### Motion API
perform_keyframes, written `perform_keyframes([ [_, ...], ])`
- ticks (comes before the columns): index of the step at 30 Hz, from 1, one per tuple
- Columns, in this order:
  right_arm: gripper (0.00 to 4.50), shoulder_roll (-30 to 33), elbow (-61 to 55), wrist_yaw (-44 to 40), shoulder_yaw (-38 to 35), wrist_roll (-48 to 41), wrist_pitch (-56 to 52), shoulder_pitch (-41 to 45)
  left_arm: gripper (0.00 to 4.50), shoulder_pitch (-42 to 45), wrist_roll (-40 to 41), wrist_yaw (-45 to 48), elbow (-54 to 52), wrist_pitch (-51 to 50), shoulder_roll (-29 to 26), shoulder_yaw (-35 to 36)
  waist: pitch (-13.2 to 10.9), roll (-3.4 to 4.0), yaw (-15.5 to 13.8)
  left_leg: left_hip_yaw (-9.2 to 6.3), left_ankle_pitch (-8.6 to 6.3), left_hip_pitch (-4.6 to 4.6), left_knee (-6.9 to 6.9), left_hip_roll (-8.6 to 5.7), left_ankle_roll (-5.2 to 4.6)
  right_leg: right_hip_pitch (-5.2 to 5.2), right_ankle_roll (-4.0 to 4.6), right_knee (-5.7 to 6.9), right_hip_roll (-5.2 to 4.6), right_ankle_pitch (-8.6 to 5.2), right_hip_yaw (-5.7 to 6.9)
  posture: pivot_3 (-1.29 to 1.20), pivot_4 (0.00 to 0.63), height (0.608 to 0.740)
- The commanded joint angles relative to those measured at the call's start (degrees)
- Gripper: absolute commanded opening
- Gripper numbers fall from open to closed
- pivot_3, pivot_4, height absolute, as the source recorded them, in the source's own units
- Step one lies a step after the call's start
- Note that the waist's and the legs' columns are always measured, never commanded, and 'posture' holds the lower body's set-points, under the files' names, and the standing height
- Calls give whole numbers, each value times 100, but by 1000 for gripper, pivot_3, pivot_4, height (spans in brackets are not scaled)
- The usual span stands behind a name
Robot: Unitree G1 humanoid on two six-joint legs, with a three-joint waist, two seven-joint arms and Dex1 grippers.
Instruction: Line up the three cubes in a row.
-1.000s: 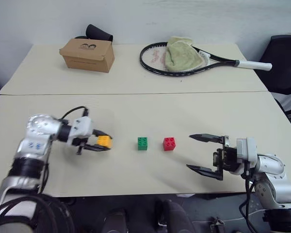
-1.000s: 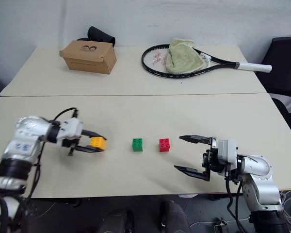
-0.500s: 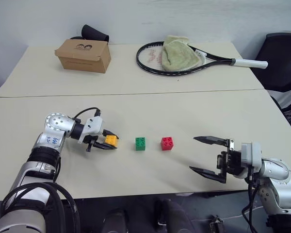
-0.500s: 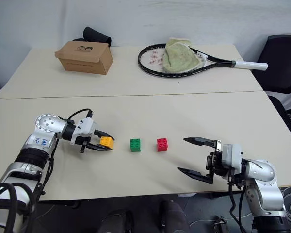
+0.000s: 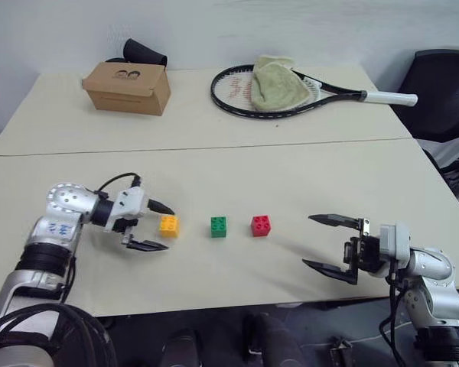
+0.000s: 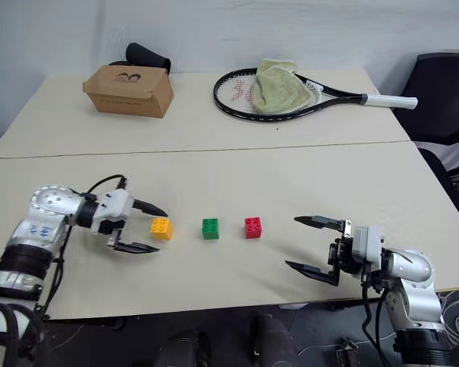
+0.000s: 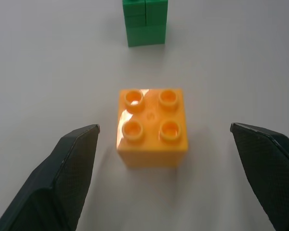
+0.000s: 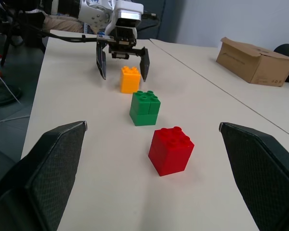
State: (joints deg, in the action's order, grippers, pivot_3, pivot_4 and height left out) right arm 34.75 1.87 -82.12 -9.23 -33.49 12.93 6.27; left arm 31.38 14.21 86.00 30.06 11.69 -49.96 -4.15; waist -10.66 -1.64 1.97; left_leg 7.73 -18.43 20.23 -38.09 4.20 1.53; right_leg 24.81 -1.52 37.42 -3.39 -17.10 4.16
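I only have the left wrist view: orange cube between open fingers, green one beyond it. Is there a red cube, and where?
Observer: Yes, the red cube stands past the green cube, in line with the orange cube.
Operator: Row straight?
Observer: From the head views all three sit in one even line on the table, with gaps between them.
Operator: Right gripper near them?
Observer: The right gripper is open, off to the red end, touching nothing.
Operator: Left one touching orange?
Observer: No, the left gripper is open around it, fingers apart from its sides.
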Motion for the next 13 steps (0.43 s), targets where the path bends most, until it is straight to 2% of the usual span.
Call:
perform_keyframes([
  [1, 4500, 499, -22, -269, -293, -233, -247, 203, 4484, -580, 420, 60, -432, -14, -500, 783, -2, 3, 0, 1, 0, 0, 1, 1, 0, 0, 0, 0, -2, 0, -2, 0, 150, 740],
  [5, 4500, 1144, 251, -781, -262, -91, -309, 481, 4484, -1734, 748, -233, -1190, -355, -1003, 1784, -3, 4, -36, 2, -11, -2, -1, 1, -20, -1, 0, -4, -7, 0, -2, 0, 150, 740],
  [8, 4500, 1594, 553, -944, -251, -10, -541, 916, 4484, -2630, 1011, -364, -1848, -735, -1168, 2565, -7, 12, -42, 1, -25, 1, 0, -2, -43, -1, 0, -5, -15, 0, 0, 0, 150, 740],
  [13, 4500, 1760, 795, -893, -55, 82, -694, 1296, 4484, -3216, 957, -769, -2341, -922, -1047, 2952, -8, 13, -65, -7, -26, 0, 3, -4, -43, -2, 2, -6, -18, -2, 8, 0, 150, 740],
])
